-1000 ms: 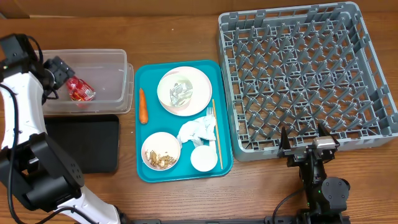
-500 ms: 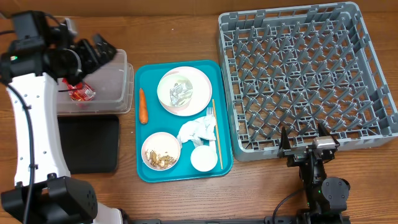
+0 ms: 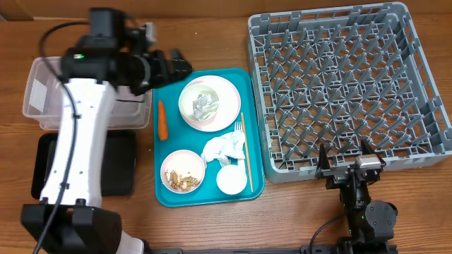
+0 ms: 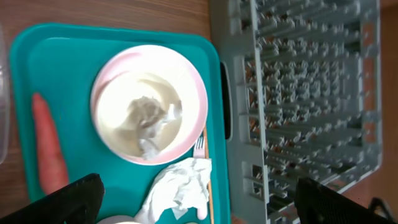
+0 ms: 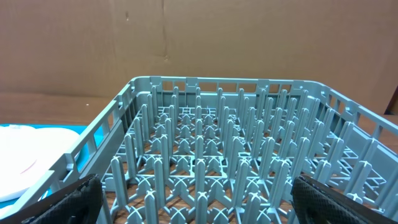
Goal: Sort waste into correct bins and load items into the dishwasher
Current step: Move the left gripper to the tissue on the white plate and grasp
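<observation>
My left gripper (image 3: 174, 67) hangs open and empty over the teal tray's far-left corner. In its wrist view the left gripper (image 4: 198, 208) frames a crumpled napkin (image 4: 179, 188), with the white plate (image 4: 149, 99) and the carrot (image 4: 50, 152) just beyond. The carrot (image 3: 162, 120), plate (image 3: 209, 103), scrap-filled bowl (image 3: 183, 171), napkin (image 3: 224, 148), cup (image 3: 232, 180), fork (image 3: 239, 128) and wooden stick (image 3: 248, 152) lie on that tray. The clear tub (image 3: 39, 92) and black tray (image 3: 120, 162) sit at left. The grey dish rack (image 3: 346, 85) is at right. My right gripper (image 3: 344, 156) stands open at its near wall.
The teal tray (image 3: 169, 197) lies between the bins and the rack. My left arm crosses over the clear tub and hides its middle. In the right wrist view, rack pegs (image 5: 217, 143) fill the space between my open fingers. Brown cardboard stands behind the rack.
My left arm has swung right, from inside the clear tub to over the teal tray. The red wrapper stayed in the tub. The right arm has not moved.
</observation>
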{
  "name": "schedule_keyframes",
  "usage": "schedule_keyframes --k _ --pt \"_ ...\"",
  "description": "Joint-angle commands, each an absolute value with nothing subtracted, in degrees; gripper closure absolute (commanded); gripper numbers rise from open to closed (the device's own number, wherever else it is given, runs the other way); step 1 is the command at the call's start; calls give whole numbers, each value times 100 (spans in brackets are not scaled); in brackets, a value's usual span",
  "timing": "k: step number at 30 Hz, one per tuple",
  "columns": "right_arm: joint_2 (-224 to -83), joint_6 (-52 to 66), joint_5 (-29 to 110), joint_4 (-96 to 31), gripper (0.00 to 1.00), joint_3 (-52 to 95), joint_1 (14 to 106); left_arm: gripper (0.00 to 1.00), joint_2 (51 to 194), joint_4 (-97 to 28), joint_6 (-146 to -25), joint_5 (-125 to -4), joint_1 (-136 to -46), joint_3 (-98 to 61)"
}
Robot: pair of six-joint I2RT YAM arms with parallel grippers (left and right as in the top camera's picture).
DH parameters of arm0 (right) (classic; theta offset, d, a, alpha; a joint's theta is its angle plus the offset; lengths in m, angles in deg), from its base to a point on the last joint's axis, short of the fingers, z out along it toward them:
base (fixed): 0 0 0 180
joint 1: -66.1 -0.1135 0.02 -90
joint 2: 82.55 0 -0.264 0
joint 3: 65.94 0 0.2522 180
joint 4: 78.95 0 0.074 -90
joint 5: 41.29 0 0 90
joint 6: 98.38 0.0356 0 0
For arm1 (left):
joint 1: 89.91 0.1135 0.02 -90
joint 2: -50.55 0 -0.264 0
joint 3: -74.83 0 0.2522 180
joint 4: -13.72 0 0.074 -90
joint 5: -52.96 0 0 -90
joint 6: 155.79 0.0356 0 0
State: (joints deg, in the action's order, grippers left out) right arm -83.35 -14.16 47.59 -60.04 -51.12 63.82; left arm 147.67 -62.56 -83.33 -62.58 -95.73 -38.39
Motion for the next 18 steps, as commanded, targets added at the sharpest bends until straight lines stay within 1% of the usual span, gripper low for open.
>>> schedule_keyframes --k 1,6,10,18 --pt "-8285 -1420 4754 -6039 0 -5174 6397 0 14874 -6226 -8265 -5233 -10082 -3837" --pt "-8285 -1420 4754 -6039 0 -5174 6397 0 15071 -6210 -8267 -4210 -10780 -3837" --pt "-8285 -1420 4754 -6039 0 -5174 6397 0 15373 -6217 -8267 -3287 -11108 -3837" --pt "-8285 -1420 4754 -6039 0 -5174 6397 0 16269 -6167 -8278 -3110 -11129 -3837"
